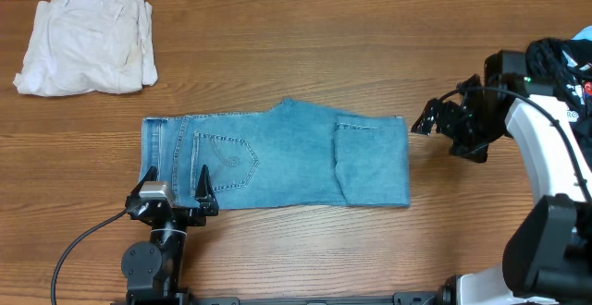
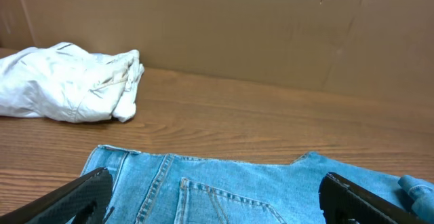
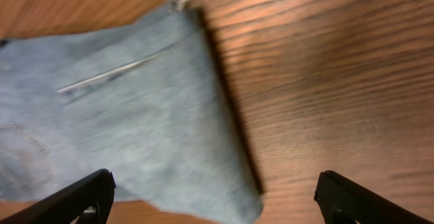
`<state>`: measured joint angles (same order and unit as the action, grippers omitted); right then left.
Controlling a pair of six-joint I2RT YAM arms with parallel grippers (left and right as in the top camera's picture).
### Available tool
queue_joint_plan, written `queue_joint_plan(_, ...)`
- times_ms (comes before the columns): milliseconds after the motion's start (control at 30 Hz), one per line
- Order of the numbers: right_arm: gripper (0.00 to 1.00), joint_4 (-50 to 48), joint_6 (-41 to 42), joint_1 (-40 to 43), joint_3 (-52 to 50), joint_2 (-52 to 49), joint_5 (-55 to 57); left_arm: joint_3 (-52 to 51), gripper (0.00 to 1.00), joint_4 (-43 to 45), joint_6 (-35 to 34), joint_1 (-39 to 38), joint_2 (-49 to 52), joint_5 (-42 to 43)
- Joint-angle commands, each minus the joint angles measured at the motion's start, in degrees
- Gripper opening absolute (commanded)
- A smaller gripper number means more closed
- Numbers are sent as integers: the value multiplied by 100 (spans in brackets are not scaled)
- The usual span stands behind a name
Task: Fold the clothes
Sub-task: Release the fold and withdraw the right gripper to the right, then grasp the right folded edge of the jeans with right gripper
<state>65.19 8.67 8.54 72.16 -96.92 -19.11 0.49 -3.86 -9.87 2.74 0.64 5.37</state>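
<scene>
The jeans (image 1: pixel 277 154) lay on the surface (image 1: pixel 370 55), long axis arm to arm. Our left fingers (image 1: pixel 203 183) stood spread at the waistband end, our right fingers (image 1: pixel 429 118) spread, empty, just beyond the other.

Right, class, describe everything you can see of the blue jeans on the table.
The jeans are light blue denim, folded into a flat, roughly rectangular bundle lying on the wooden table. A stitched back pocket faces up near the waistband end; a folded layer overlaps the other end. The open left gripper straddles the near edge by the waistband, contact unclear. The open right gripper sits just off the other end, apart.
</scene>
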Motion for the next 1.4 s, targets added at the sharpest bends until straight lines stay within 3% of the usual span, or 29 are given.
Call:
queue_joint_plan(0,99,-245,-168,-22,-413,-201,-61,-22,100,-2,109,24,-33,2)
queue_joint_plan(267,98,-999,-170,-26,-1279,-227,-551,-22,100,-2,109,24,-33,2)
queue_joint_plan(433,96,-1556,-551,-33,-1818,-227,-1408,-22,100,-2,109,24,-33,2)
queue_joint_plan(633,95,-1934,-660,-55,-2223,-227,-1493,-22,100,-2,109,24,-33,2)
queue_joint_plan(733,83,-2050,-658,-57,-2310,-227,-1519,-22,100,-2,109,24,-33,2)
queue_joint_plan(900,29,-2146,-645,-66,-2319,-227,-1718,-22,100,-2,109,24,-33,2)
queue_joint_plan(1000,6,-2210,-538,-66,-2319,-227,-1709,-22,100,-2,109,24,-33,2)
queue_joint_plan(1367,4,-2100,-240,170,-2022,-72,-1027,-22,100,-2,109,24,-33,2)
